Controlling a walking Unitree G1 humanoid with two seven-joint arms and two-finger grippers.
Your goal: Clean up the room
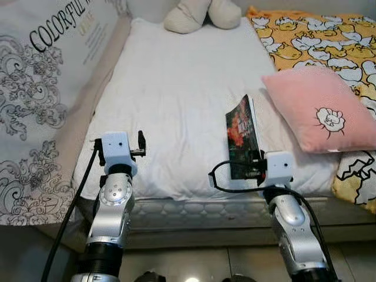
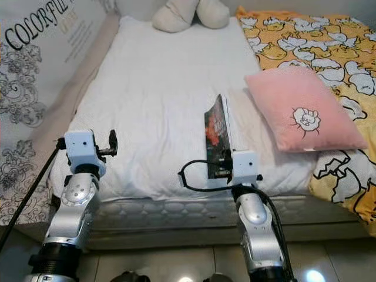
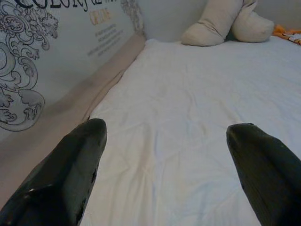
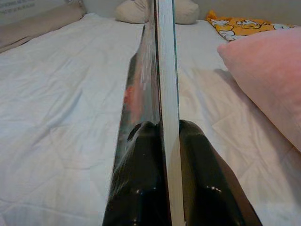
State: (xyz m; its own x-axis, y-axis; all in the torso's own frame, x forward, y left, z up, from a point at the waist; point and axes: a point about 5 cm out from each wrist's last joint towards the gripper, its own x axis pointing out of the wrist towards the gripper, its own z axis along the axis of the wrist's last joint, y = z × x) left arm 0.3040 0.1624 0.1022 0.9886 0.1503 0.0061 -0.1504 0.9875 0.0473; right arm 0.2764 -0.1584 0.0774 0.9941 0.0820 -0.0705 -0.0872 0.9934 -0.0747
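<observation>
Book (image 1: 242, 136) stands on edge above the bed (image 1: 176, 106), clamped by the right gripper (image 4: 162, 136); pillow (image 1: 320, 108) at three o'clock. Left gripper (image 3: 164, 136) idle, fingers wide. Advise keeping the spine level during transfer.

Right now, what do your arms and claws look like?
Both arms are shiny silver tubes with round joints, a white boxy block at each wrist and black cables looping alongside. The left claw and right claw each have two long, smooth black fingers with rounded tips.
</observation>
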